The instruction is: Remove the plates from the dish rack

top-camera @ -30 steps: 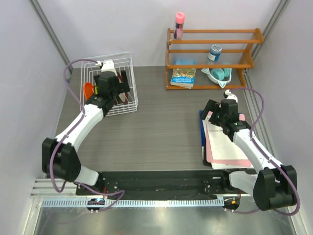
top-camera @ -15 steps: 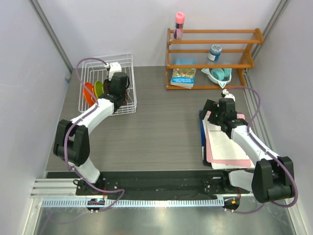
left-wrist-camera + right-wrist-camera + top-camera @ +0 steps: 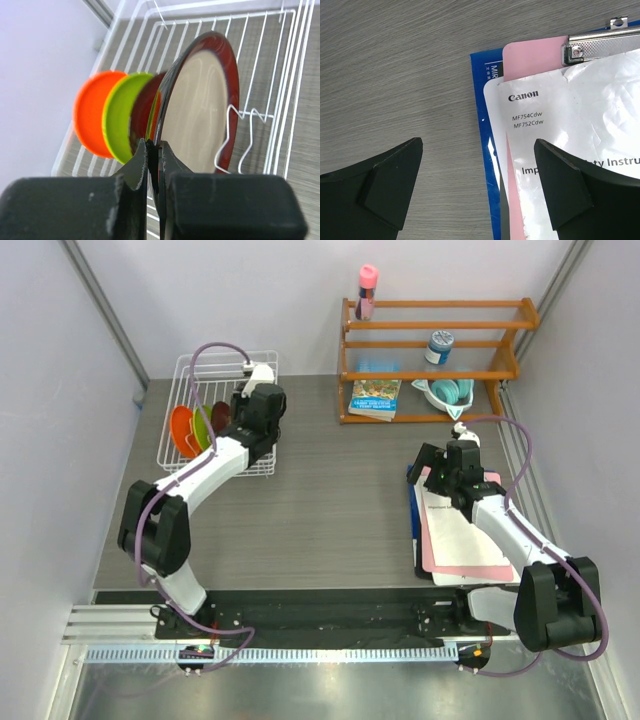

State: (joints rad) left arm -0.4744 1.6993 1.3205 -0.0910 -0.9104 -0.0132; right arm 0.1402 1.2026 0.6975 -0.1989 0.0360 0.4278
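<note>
The white wire dish rack (image 3: pixel 215 365) (image 3: pixel 285 75) stands at the back left. Upright in it are an orange plate (image 3: pixel 90 115) (image 3: pixel 180 430), a lime green plate (image 3: pixel 120 115) (image 3: pixel 201 424), a dark red plate (image 3: pixel 142 110) (image 3: pixel 220 416) and a large cream plate with a dark red rim (image 3: pixel 200 110). My left gripper (image 3: pixel 154 155) (image 3: pixel 243 420) is shut on the near rim of the large plate; from above, the gripper hides that plate. My right gripper (image 3: pixel 479 145) (image 3: pixel 455 465) hangs open over papers at the right, holding nothing.
A pink clipboard with white papers (image 3: pixel 460 530) (image 3: pixel 545 125) lies under the right gripper. An orange wooden shelf (image 3: pixel 430 350) at the back right holds a book (image 3: pixel 375 398), a teal dish (image 3: pixel 448 392), a jar (image 3: pixel 440 345) and a pink bottle (image 3: pixel 367 290).
My left gripper swung right over the rack and went from open to shut on the large plate's rim. The right arm has hardly moved.
</note>
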